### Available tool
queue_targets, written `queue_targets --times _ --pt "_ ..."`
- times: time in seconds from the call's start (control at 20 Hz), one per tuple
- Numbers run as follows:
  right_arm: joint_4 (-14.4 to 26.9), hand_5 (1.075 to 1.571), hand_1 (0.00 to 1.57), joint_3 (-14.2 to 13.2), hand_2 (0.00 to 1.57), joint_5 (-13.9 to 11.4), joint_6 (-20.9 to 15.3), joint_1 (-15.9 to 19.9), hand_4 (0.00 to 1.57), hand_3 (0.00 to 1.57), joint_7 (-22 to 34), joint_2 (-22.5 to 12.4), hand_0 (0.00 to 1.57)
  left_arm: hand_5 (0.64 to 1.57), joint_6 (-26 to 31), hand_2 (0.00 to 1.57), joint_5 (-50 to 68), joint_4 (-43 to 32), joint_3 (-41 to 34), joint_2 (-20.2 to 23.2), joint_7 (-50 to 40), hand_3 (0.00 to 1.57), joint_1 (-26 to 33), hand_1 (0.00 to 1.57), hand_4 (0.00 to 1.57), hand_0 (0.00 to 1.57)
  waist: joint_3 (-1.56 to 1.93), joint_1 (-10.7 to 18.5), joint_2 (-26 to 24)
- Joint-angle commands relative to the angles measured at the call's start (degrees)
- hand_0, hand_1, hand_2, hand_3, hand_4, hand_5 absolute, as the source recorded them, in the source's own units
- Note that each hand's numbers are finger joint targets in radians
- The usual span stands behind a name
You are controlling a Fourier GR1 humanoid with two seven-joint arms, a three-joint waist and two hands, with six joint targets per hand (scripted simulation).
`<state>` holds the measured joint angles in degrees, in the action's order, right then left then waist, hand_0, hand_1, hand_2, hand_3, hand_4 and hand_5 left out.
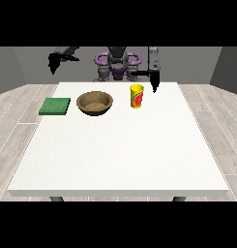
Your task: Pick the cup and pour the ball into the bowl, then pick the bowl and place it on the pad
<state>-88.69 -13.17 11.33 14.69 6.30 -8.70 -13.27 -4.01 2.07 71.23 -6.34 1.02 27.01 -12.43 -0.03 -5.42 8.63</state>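
Tipping the cup (136, 96) is the risk: the hand at the view's right hangs just beyond it (finger pose unreadable) and could knock it over. Bowl (95, 102) sits left, pad (55, 106) farther left.

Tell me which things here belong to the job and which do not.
For the job: cup, bowl, pad, and the hand at the view's right, nearest the cup. The ball is not visible.

Not for the job: nothing else lies on the table.
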Motion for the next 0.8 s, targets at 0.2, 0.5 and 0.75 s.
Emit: queue_targets --times 0.2,0.5,0.75 --pt "3.4 1.570 0.00 -1.1 0.00 0.4 1.4 2.8 0.00 0.00 -3.4 -0.5 0.00 1.518 -2.8 0.00 -0.8 -17.8 -3.6 -0.2 13.0 0.00 -8.8 0.00 0.00 0.00 0.00 -1.7 4.9" --pt "9.4 1.571 0.00 -1.9 0.00 -0.4 4.1 3.0 0.00 0.00 -9.6 -1.3 0.00 1.520 -3.4 0.00 -1.1 -25.8 -4.2 -0.5 20.3 0.00 -11.2 0.00 0.00 0.00 0.01 -1.3 6.7" --pt "7.3 1.571 0.00 -1.1 0.00 -0.1 4.3 3.5 0.00 0.00 -8.2 -1.1 0.00 1.523 -3.4 0.00 0.7 -34.9 -7.4 1.5 23.5 0.00 -16.6 0.00 0.00 0.00 0.00 -2.9 7.1"
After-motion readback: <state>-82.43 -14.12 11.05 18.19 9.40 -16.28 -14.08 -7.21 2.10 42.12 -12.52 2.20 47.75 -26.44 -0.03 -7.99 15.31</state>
